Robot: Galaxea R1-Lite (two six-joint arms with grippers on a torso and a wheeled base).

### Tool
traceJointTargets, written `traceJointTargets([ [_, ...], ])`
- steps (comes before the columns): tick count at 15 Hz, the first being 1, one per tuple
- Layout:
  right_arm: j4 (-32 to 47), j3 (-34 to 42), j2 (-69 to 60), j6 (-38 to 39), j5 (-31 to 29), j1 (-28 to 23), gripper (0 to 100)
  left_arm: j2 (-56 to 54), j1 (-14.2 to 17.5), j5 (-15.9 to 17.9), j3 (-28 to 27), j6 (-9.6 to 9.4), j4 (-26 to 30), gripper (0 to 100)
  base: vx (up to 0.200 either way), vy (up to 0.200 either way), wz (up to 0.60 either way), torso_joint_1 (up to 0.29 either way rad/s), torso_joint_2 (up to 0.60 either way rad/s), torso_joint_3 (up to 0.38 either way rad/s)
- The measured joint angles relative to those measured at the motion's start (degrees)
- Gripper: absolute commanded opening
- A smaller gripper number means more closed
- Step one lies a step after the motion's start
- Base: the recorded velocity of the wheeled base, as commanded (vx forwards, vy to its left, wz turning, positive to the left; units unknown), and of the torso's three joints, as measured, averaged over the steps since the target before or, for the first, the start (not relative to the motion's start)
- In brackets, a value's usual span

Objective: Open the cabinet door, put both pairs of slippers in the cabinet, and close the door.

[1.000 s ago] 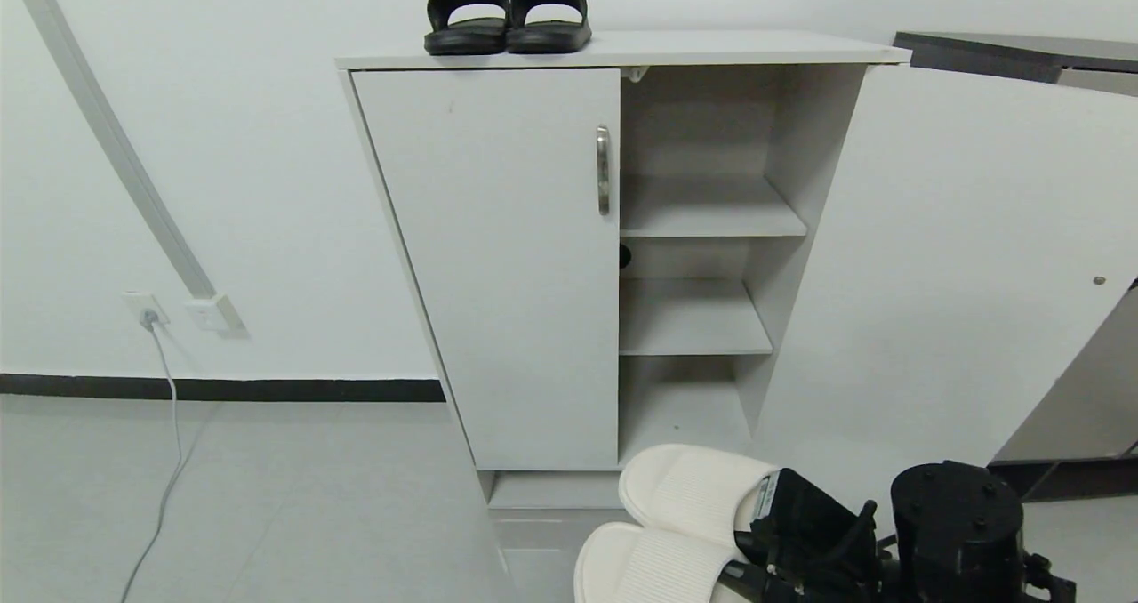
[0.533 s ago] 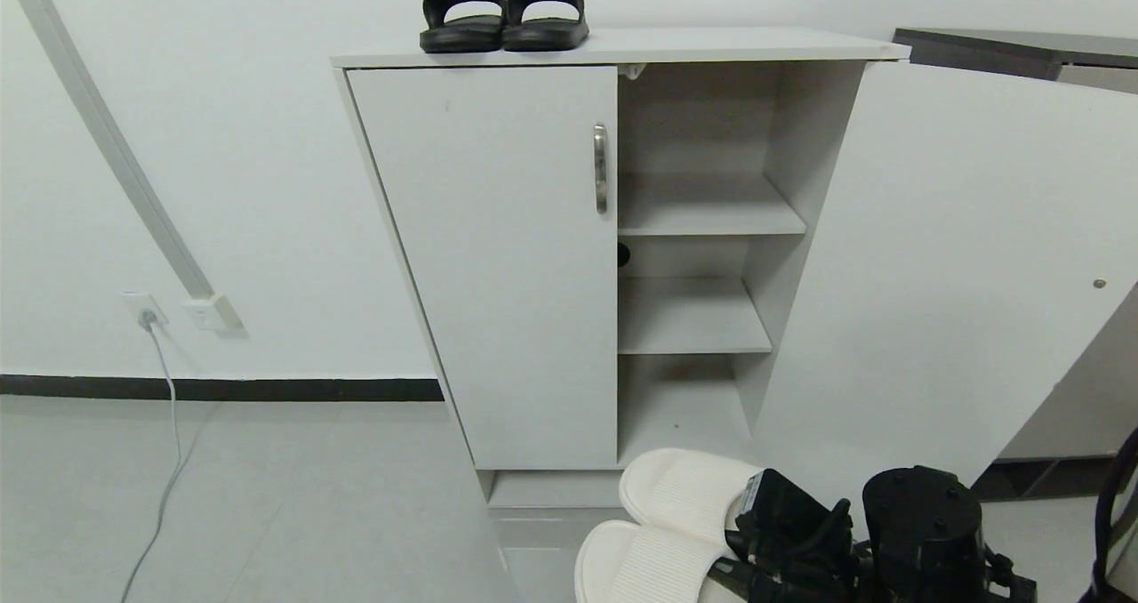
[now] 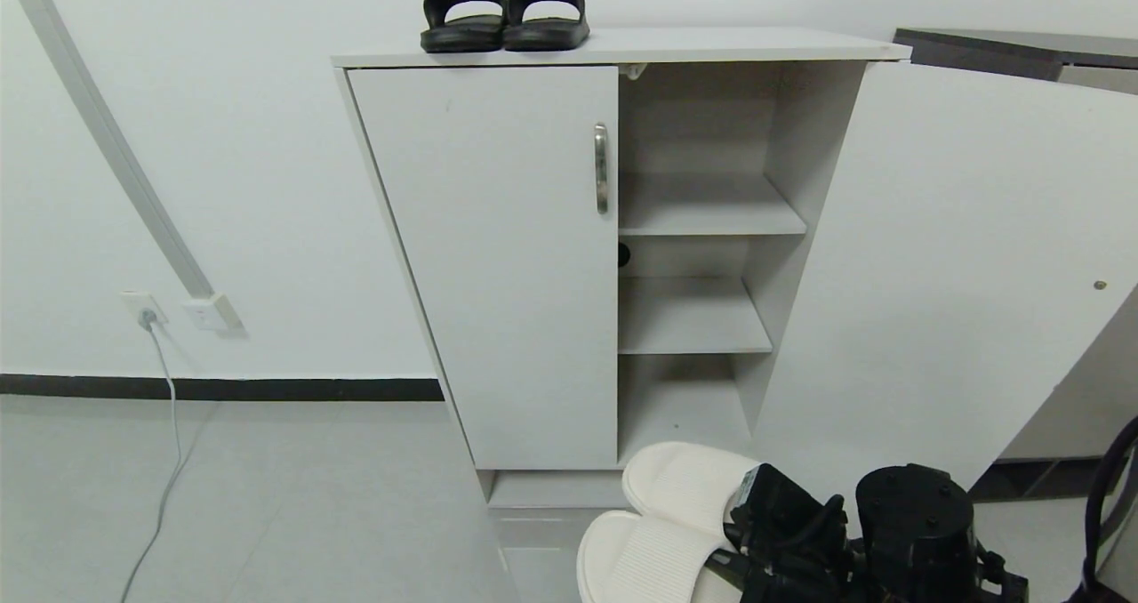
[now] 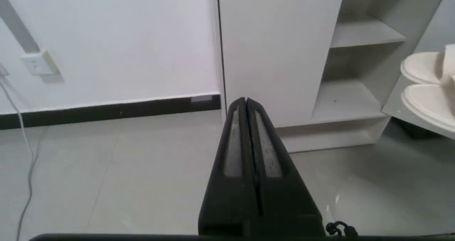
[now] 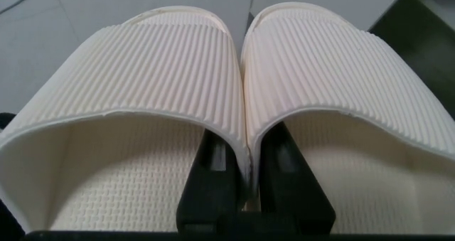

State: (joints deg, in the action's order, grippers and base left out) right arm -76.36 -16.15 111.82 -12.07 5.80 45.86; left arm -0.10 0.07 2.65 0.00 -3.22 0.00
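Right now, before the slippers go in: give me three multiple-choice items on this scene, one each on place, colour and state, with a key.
1. Where is the black pair of slippers?
A. on top of the cabinet
B. on the bottom shelf
C. on the floor

2. What colour is the pair held by the right hand?
A. black
B. white
C. red

3. How is the cabinet's right door?
A. shut
B. swung open
C. off its hinges

Key:
1 A: the head view shows them side by side on the top board.
2 B: the hand pinches the white slippers by their inner walls.
3 B: the shelves lie exposed beside it, while the left door is shut.
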Motion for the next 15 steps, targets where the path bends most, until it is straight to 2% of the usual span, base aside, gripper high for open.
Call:
traceJointTargets([
  [5, 0.0, -2.34, 0.28, 0.88, -3.23, 1.02, 0, -0.09, -0.07, 0.2, 0.0, 0.27, 0.02, 0, 0.0, 0.0, 0.0, 0.0, 0.0, 0.0],
  [7, -0.05, -5.56, 1.27, 4.85, -9.92, 1.57, 0, -0.09, -0.07, 0.17, 0.0, 0.43, 0.05, 0, 0.0, 0.0, 0.0, 0.0, 0.0, 0.0],
  [11, -1.51, -12.7, 7.19, 14.93, -27.23, 3.72, 0, -0.09, -0.07, 0.17, 0.0, 0.51, 0.02, 0, 0.0, 0.0, 0.0, 0.0, 0.0, 0.0],
  [13, -1.73, -17.55, 10.78, 20.19, -32.32, 4.27, 0, -0.06, -0.07, 0.11, 0.0, 0.79, 0.07, 0, 0.0, 0.0, 0.0, 0.0, 0.0, 0.0],
  [15, -1.29, -20.7, 13.7, 22.21, -35.91, 4.58, 0, -0.06, -0.07, 0.02, 0.0, 1.15, 0.07, 0, 0.0, 0.0, 0.0, 0.0, 0.0, 0.0],
])
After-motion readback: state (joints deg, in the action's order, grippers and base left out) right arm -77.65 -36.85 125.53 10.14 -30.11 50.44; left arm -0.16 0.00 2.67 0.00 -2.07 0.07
